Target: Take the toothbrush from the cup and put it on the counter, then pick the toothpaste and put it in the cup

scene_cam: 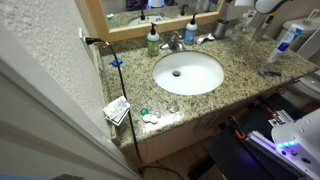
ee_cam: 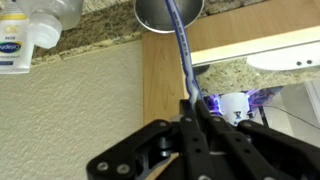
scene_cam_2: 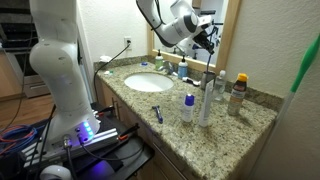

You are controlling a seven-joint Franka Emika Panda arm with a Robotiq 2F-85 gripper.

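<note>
In the wrist view my gripper (ee_cam: 196, 108) is shut on the toothbrush (ee_cam: 181, 55), a slim light blue stick. It runs from my fingers to the round mouth of the grey metallic cup (ee_cam: 168, 10) at the top edge, and its far end still sits inside the rim. In an exterior view my gripper (scene_cam_2: 206, 37) hangs high over the back of the speckled granite counter (scene_cam_2: 170, 135), close to the mirror frame. The cup is hard to pick out among the bottles there. The counter (scene_cam: 240, 75) also shows in the second exterior view, where the arm is mostly cut off.
An oval white sink (scene_cam: 188, 72) with a faucet (scene_cam: 174, 42) sits mid-counter, with green (scene_cam: 153, 42) and blue (scene_cam: 190, 32) pump bottles behind. Several bottles (scene_cam_2: 207, 98) crowd the corner under my gripper. A small dark blue item (scene_cam_2: 157, 112) lies near the front edge. Toiletry bottles (ee_cam: 25, 40) stand beside the cup.
</note>
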